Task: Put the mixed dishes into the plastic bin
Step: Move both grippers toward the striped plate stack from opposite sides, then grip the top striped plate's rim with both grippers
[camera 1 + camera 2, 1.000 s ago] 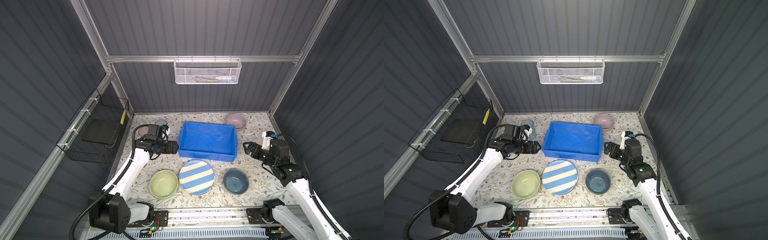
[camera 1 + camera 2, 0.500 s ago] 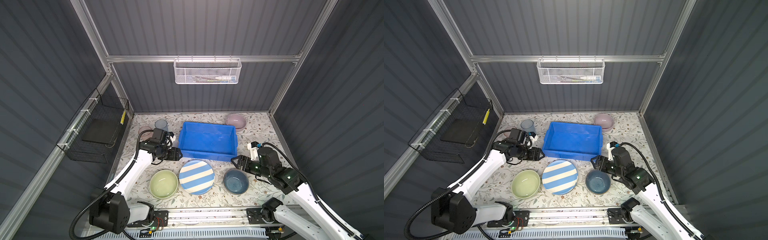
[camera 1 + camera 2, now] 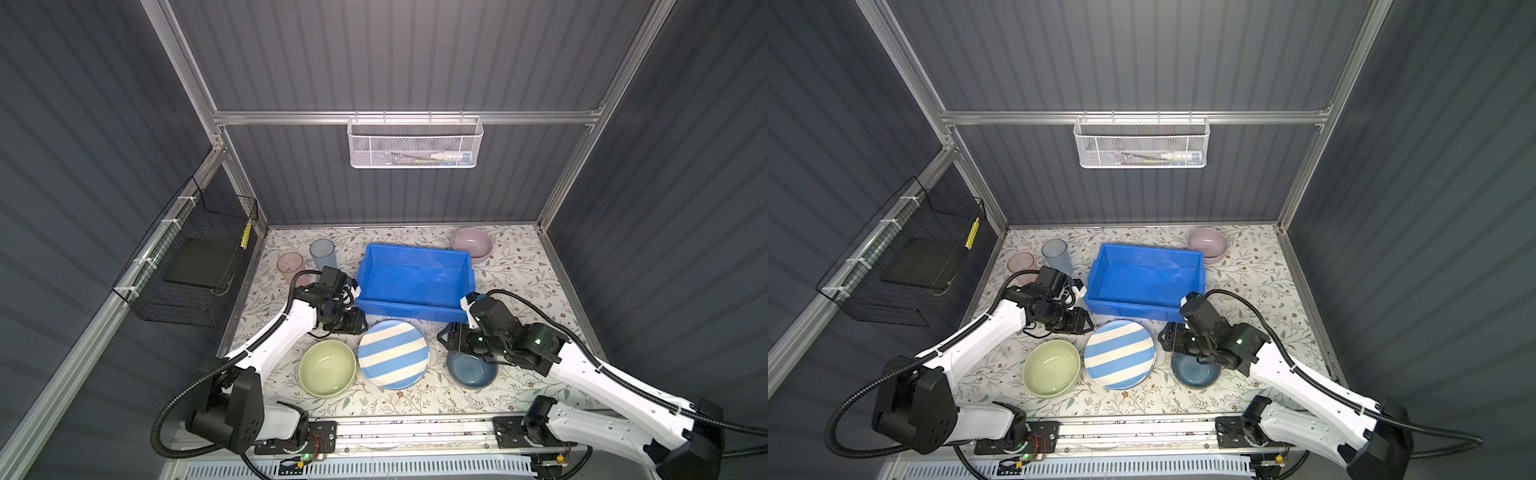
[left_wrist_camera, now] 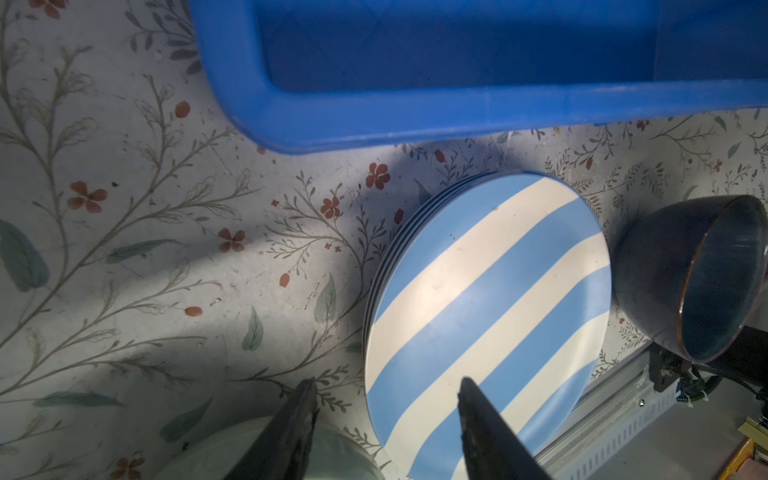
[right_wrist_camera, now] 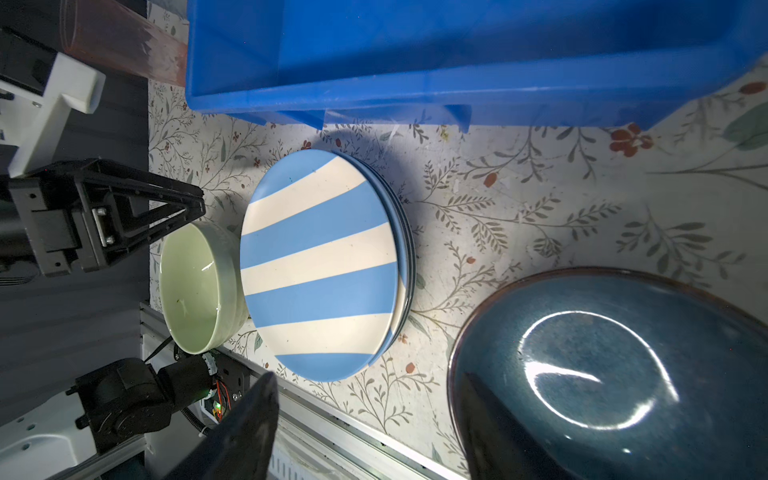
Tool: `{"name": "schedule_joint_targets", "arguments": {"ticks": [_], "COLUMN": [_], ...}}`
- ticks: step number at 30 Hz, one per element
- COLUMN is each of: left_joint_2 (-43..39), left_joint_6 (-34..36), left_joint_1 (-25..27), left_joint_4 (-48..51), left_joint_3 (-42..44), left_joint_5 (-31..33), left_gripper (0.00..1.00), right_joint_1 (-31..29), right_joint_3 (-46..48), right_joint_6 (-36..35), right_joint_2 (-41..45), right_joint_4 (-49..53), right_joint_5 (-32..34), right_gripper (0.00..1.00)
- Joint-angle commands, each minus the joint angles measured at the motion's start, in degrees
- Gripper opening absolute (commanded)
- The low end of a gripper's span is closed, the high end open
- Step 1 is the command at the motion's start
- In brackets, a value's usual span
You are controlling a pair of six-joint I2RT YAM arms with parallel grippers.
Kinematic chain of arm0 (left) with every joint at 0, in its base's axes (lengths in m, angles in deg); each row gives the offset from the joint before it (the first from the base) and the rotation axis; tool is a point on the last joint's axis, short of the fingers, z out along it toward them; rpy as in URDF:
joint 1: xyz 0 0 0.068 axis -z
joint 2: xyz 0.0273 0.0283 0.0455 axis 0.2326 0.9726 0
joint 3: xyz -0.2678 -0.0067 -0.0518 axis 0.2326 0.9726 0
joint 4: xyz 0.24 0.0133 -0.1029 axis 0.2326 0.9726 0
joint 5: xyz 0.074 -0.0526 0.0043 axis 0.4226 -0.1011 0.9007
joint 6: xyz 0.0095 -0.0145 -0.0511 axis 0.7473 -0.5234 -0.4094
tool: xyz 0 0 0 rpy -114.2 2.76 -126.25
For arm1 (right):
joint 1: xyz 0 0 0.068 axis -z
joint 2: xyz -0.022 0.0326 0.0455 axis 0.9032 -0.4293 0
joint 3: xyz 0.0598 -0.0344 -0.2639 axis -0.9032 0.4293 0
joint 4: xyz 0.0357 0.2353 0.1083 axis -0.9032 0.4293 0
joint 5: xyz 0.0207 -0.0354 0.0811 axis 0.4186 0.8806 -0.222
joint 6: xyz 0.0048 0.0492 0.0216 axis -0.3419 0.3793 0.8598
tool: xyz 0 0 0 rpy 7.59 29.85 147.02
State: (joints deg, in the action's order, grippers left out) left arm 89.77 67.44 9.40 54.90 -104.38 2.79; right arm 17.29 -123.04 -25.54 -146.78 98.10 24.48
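Observation:
The plastic bin (image 3: 415, 278) stands empty mid-table. In front of it lie a green bowl (image 3: 327, 368), a blue-white striped plate (image 3: 392, 353) on top of other plates, and a dark blue bowl (image 3: 473, 370). My left gripper (image 4: 386, 386) is open and low at the striped plate (image 4: 490, 299), one finger over its near edge and one over the table. My right gripper (image 5: 368, 382) is open, its fingers hovering near the blue bowl's rim. A pink bowl (image 3: 472, 243) and two tumblers (image 3: 322, 253) stand at the back.
A white mesh basket (image 3: 415, 143) hangs on the back wall and a black wire basket (image 3: 195, 266) on the left wall. A metal rail (image 3: 407, 432) runs along the table's front edge. The bin's front wall (image 3: 1133, 309) stands just behind both grippers.
Both grippers came forward and down from beside the bin, the left to the striped plate's edge, the right to the blue bowl. Both pairs of jaws have narrowed.

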Motion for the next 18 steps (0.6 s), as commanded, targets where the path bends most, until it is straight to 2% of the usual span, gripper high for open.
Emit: {"name": "schedule_joint_targets", "arguments": {"ticks": [1, 6, 18], "left_joint_2": [0.88, 2.81, 4.56], "left_joint_6": [0.07, 0.19, -0.28], "left_joint_1": [0.52, 1.3, 2.35], "left_joint_4": [0.11, -0.31, -1.22], "left_joint_3": [0.8, 0.97, 2.04], "left_joint_5": [-1.1, -1.66, 0.43], "left_gripper": [0.52, 0.45, 0.39], "right_joint_1": [-1.26, -2.08, -2.27], "right_joint_3": [-0.26, 0.69, 1.42], "right_joint_6": [2.53, 3.37, 4.42], "right_joint_2": [-2.25, -5.44, -14.55], "right_joint_4": [-2.2, -5.92, -12.01], "right_joint_5": [1.82, 0.6, -4.02], "right_gripper": [0.65, 0.58, 0.5]}}
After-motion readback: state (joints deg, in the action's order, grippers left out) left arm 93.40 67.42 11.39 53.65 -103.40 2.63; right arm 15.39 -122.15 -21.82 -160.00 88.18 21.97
